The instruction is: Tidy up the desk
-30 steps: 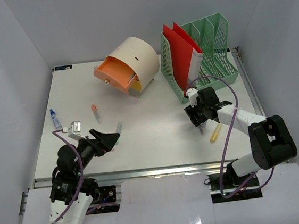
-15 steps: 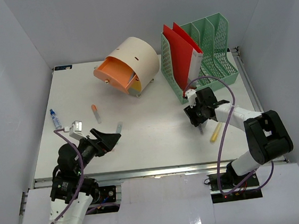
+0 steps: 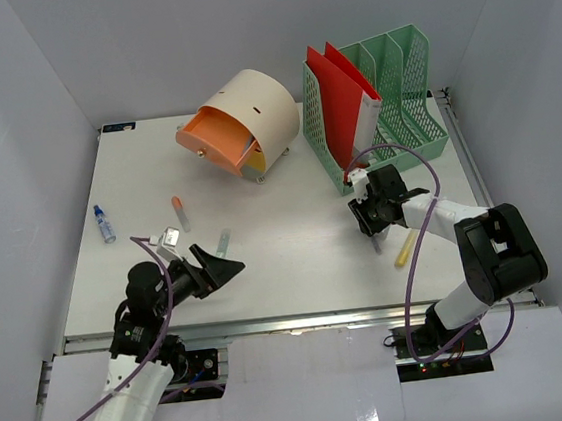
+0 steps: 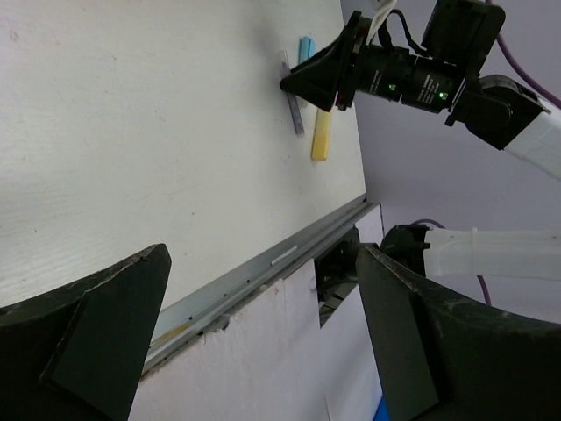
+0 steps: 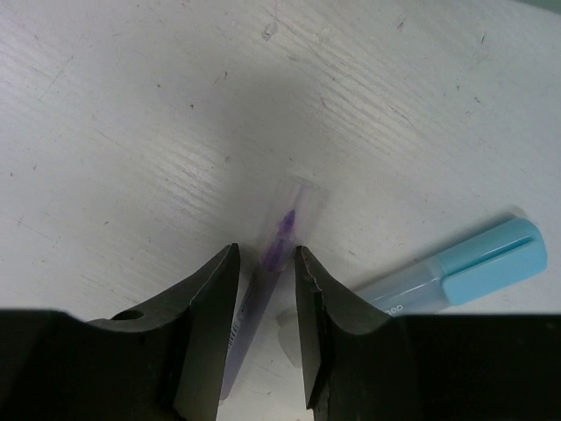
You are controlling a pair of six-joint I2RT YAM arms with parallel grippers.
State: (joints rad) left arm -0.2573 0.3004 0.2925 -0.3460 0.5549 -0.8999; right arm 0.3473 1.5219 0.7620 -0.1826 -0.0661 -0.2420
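White desk [image 3: 294, 239]: green file rack [image 3: 404, 87] holds red folders [image 3: 335, 104]; left tool [image 3: 221, 265] open; right tool [image 5: 263, 254] flanks purple pen [image 5: 279, 237], grip unclear.

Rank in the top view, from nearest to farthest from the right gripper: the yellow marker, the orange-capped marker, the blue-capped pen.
From the right gripper:
1. Yellow marker, just to its right, toward the front edge.
2. Orange-capped marker, left of centre.
3. Blue-capped pen, at the far left edge.
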